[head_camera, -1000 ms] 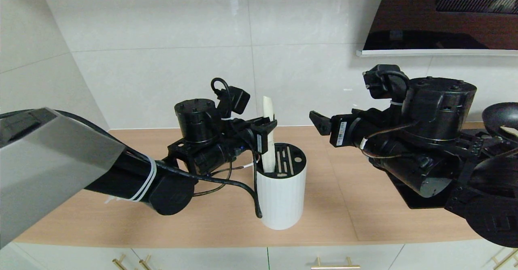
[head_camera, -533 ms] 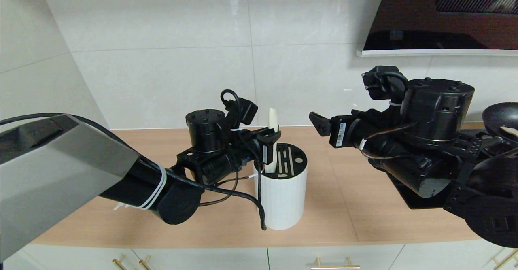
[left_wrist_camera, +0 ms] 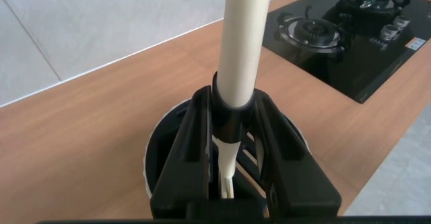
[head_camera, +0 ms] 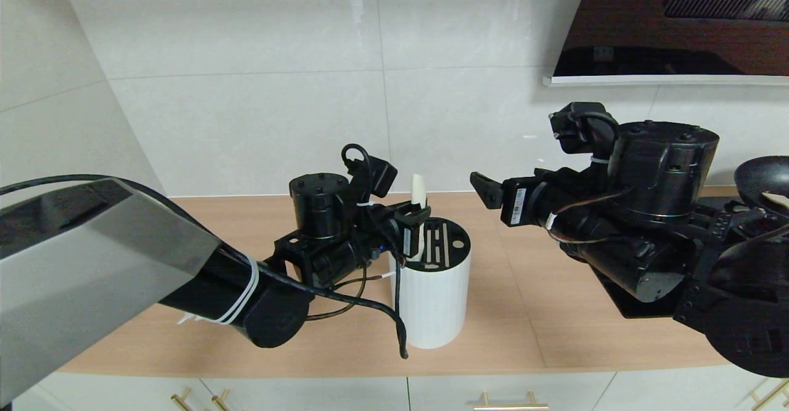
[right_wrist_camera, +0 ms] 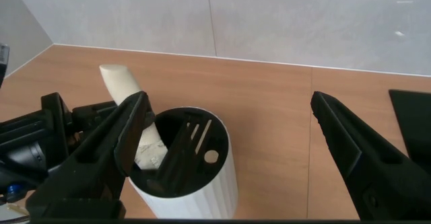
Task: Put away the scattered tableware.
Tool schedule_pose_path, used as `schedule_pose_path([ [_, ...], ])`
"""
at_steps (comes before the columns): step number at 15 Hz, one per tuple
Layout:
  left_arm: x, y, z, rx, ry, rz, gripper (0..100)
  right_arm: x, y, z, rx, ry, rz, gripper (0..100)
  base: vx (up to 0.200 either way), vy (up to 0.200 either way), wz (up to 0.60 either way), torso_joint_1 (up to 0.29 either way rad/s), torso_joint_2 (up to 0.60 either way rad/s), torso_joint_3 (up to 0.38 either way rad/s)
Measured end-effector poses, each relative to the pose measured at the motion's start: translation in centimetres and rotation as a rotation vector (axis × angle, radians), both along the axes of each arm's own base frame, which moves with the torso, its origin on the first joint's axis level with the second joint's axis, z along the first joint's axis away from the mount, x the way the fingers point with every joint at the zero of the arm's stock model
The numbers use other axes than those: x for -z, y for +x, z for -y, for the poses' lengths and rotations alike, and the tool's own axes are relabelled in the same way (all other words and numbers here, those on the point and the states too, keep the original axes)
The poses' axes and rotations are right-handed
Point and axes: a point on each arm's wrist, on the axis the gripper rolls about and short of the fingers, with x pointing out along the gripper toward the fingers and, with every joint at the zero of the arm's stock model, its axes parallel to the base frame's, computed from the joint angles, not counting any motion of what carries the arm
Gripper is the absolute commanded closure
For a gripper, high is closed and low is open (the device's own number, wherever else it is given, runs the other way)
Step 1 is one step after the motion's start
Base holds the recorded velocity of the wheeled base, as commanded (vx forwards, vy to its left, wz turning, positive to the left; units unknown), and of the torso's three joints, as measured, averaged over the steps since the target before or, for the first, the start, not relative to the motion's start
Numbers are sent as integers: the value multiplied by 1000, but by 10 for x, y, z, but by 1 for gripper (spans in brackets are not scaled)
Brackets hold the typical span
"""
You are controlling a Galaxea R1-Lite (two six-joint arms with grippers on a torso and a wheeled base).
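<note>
Lowering the cream-handled knife (left_wrist_camera: 244, 42) calls for a plumb handle and a slow, straight descent, so that the blade follows its slot without scraping the slotted white holder (head_camera: 434, 303). My left gripper (left_wrist_camera: 234, 108) is pinching the handle at its black collar, directly above the holder's dark top, with the blade end inside. The handle is smooth, round and pale, with a rounded tip. My right gripper (right_wrist_camera: 225, 106) hangs spread wide beside the holder, empty.
</note>
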Motion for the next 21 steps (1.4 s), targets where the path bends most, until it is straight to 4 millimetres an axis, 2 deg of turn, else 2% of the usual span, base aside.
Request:
schedule_pose_path([
  [6,1,0,0,-6,3,-3,100,0,0,0,0,0,-1,0,0,0,0,0,0,0],
  [7,1,0,0,-6,3,-3,0,1,0,0,0,0,-2,0,0,0,0,0,0,0],
  [18,-5,-4,2,-18,-13,22,0,1,0,0,0,0,-2,0,0,0,0,0,0,0],
  [21,-29,-20,-1,-33,-62,95,0,1,-3,3,7,-1,-4,0,0,0,0,0,0,0],
])
